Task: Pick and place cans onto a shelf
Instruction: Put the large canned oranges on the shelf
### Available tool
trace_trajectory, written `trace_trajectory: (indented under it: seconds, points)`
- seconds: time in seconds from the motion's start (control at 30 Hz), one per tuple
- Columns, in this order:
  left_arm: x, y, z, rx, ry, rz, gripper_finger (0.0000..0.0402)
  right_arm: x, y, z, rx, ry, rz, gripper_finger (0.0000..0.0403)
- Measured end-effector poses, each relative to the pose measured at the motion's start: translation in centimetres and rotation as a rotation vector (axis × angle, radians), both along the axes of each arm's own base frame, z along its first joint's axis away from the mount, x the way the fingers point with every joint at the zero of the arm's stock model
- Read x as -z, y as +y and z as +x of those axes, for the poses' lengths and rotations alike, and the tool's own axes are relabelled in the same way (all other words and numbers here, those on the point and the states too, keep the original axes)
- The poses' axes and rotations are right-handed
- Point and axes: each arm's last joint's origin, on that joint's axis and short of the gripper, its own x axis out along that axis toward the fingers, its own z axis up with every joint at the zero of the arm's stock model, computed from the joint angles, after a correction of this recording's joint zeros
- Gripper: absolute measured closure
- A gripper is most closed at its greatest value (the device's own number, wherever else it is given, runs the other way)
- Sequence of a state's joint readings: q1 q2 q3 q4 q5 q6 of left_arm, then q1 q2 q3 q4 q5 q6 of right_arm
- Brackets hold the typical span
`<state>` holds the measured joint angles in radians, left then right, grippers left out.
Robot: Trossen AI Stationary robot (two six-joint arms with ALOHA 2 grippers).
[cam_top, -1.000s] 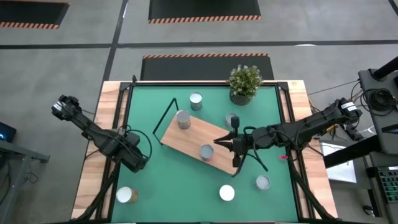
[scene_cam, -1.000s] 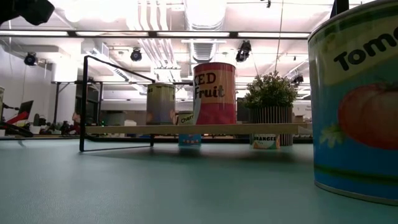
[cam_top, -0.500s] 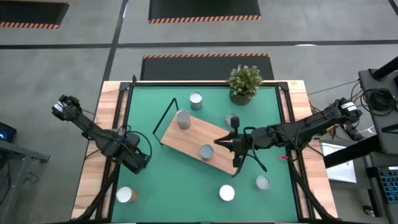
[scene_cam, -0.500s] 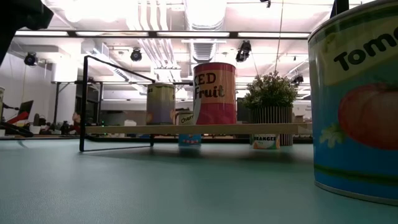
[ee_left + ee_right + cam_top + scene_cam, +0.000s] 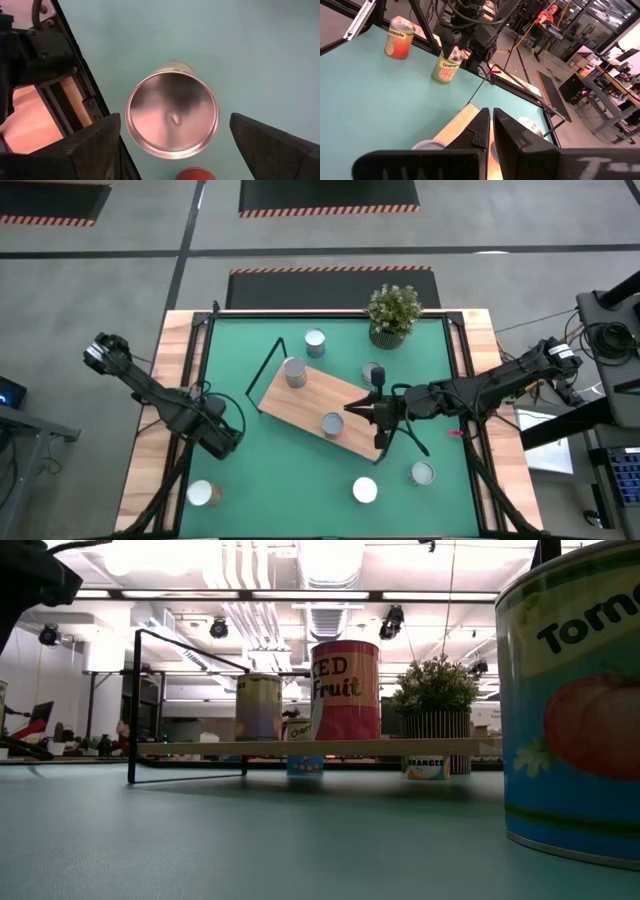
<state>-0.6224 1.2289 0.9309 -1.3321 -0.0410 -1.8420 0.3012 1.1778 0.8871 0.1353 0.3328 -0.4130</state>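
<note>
While the left gripper [image 5: 222, 440] hangs over the mat's left edge in the high view, the right gripper [image 5: 362, 406] waits at the shelf [image 5: 318, 411] with its fingers pressed together. Two cans already stand on the board, others around it on the green mat [image 5: 290, 480], so I judge the task partly done.

In the low view, the shelf [image 5: 300, 748] carries a can reading "ED Fruit" [image 5: 345, 690]; a big near can [image 5: 570, 705] shows "Tom".

In the left wrist view, the fingers [image 5: 92, 145] stand wide apart above a silvery can [image 5: 172, 115], holding nothing. Next it should descend and close around it.

In the right wrist view, a can [image 5: 446, 69] reads "Orange".
</note>
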Motion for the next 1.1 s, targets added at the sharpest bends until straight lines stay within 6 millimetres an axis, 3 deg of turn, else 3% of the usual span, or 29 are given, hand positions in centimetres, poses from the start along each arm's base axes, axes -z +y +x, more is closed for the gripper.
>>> trace_trajectory:
  seconds: [0.43, 0.77, 0.93, 1.1]
  points:
    - [1.4, -0.1, 0.1, 0.003, 0.035, 0.025, 0.0048, 0.0, 0.0, 0.0, -0.001, 0.003, -0.004, 0.039]
    - [1.6, -0.4, 0.4, 0.026, 0.053, 0.014, 0.0107, 0.0, 0.0, 0.0, 0.0, 0.003, -0.004, 0.039]
    - [1.1, -0.6, 0.6, 0.036, 0.043, -0.015, 0.0091, 0.0, 0.0, 0.0, 0.0, 0.004, -0.002, 0.039]
    - [-0.9, -1.2, 1.3, 0.059, -0.004, -0.089, 0.0087, 0.0, 0.0, 0.0, 0.0, 0.004, -0.003, 0.039]
